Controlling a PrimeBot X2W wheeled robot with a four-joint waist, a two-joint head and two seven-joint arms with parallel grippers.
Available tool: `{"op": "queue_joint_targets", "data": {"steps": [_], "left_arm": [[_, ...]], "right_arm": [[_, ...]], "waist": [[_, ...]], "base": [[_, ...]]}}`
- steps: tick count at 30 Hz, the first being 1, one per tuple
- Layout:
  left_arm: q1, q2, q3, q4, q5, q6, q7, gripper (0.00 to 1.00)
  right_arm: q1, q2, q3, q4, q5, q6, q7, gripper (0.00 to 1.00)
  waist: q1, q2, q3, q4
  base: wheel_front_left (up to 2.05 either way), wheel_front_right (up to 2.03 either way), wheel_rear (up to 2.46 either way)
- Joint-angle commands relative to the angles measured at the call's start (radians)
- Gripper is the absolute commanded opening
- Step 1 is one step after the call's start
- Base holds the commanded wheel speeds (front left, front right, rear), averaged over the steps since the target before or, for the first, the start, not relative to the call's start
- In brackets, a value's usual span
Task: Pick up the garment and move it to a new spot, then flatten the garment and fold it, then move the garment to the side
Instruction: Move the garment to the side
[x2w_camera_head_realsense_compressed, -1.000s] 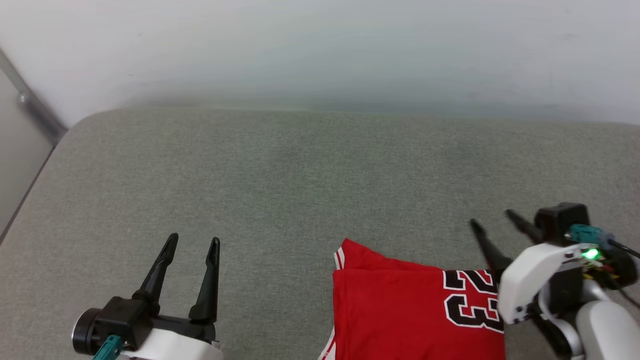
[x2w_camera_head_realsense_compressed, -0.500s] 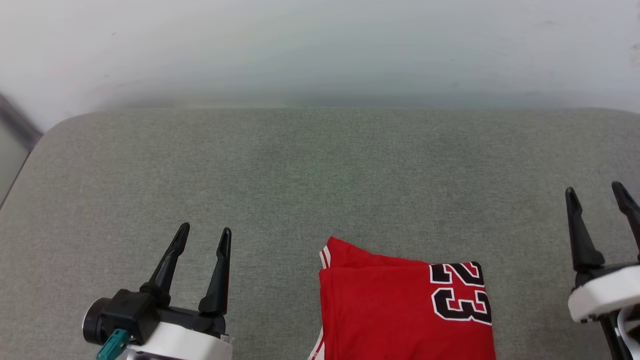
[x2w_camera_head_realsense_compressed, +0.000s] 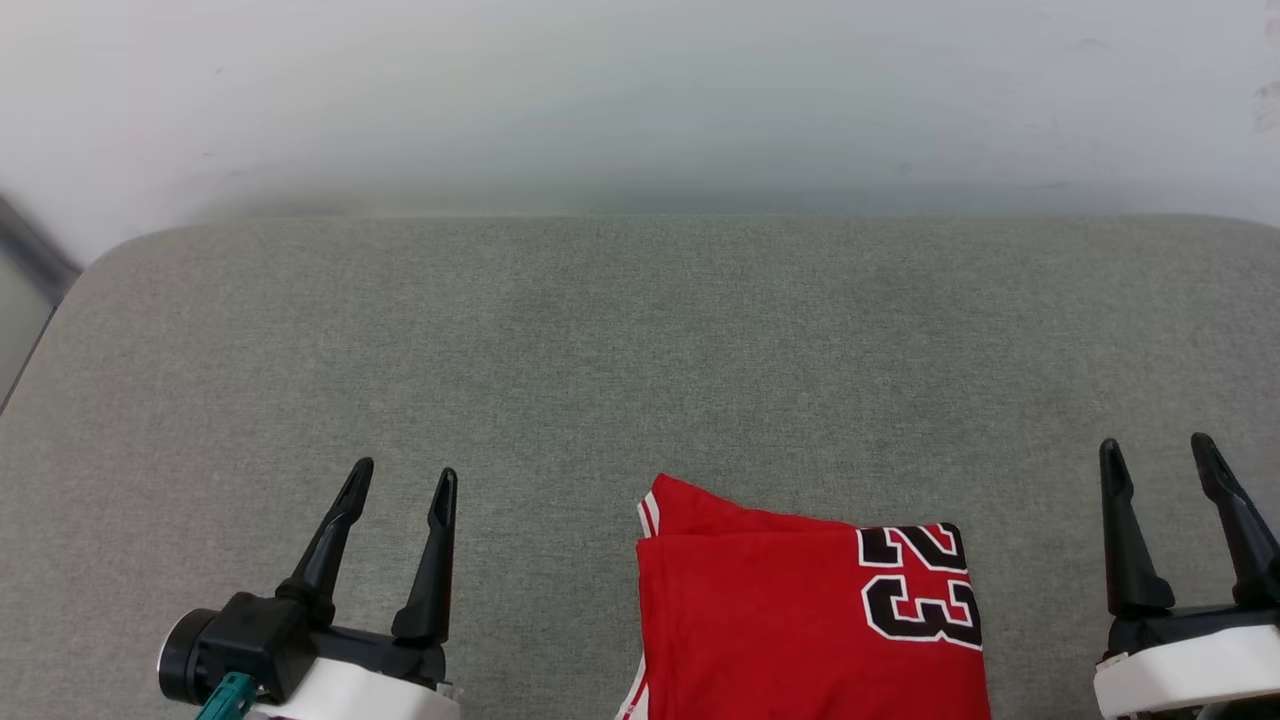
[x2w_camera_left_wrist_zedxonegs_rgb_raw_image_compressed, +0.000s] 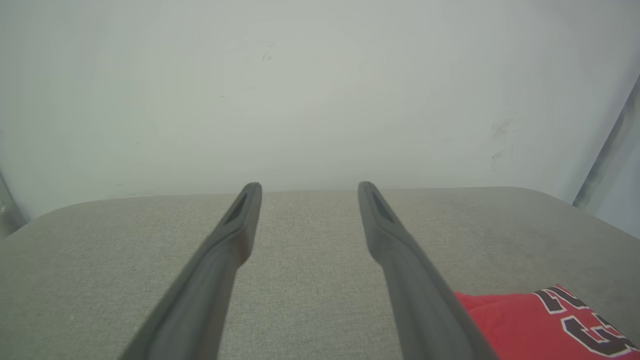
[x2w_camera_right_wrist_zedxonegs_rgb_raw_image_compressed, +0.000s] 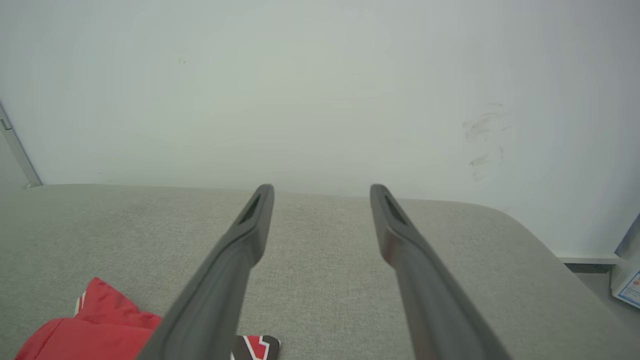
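Red folded garment (x2w_camera_head_realsense_compressed: 790, 630) is seen laid flat on the grey cushion (x2w_camera_head_realsense_compressed: 600, 330), between the claws and nearer the right gripper (x2w_camera_head_realsense_compressed: 1155, 447) than the left gripper (x2w_camera_head_realsense_compressed: 403, 474). Both are held spread, with nothing pinched.

Num. "23" (x2w_camera_head_realsense_compressed: 920, 585): black digits w/ white outline, on the red jersey T-shirt (x2w_camera_head_realsense_compressed: 780, 640), near its right edge, turned sideways in head view.
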Motion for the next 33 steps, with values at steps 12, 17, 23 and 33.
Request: {"op": "queue_joint_targets", "data": {"steps": [12,17,23,33], "left_arm": [[-0.001,-0.003,-0.014,0.011,0.020,-0.002,-0.002,1.00],[-0.009,-0.008,-0.016,0.017,0.018,-0.002,-0.002,1.00],[-0.026,-0.002,-0.026,0.027,0.017,-0.002,-0.002,1.00],[-0.071,-0.001,-0.051,0.037,0.007,-0.002,-0.002,1.00]], "right_arm": [[0.023,-0.012,0.033,0.003,-0.024,0.000,0.084,1.00],[0.032,-0.056,0.083,-0.006,0.065,-0.001,0.370,1.00],[0.019,-0.085,0.122,-0.052,0.188,0.000,0.746,1.00],[-0.029,-0.022,0.068,-0.028,0.132,0.000,1.057,1.00]], "waist": [[0.0000,0.0000,-0.001,0.005],[0.0000,0.0000,0.015,0.007],[0.0000,0.0000,0.046,0.017],[0.0000,0.0000,0.120,0.084]], "base": [[0.00,0.00,0.00],[0.00,0.00,0.00],[0.00,0.00,0.00],[0.00,0.00,0.00]]}}
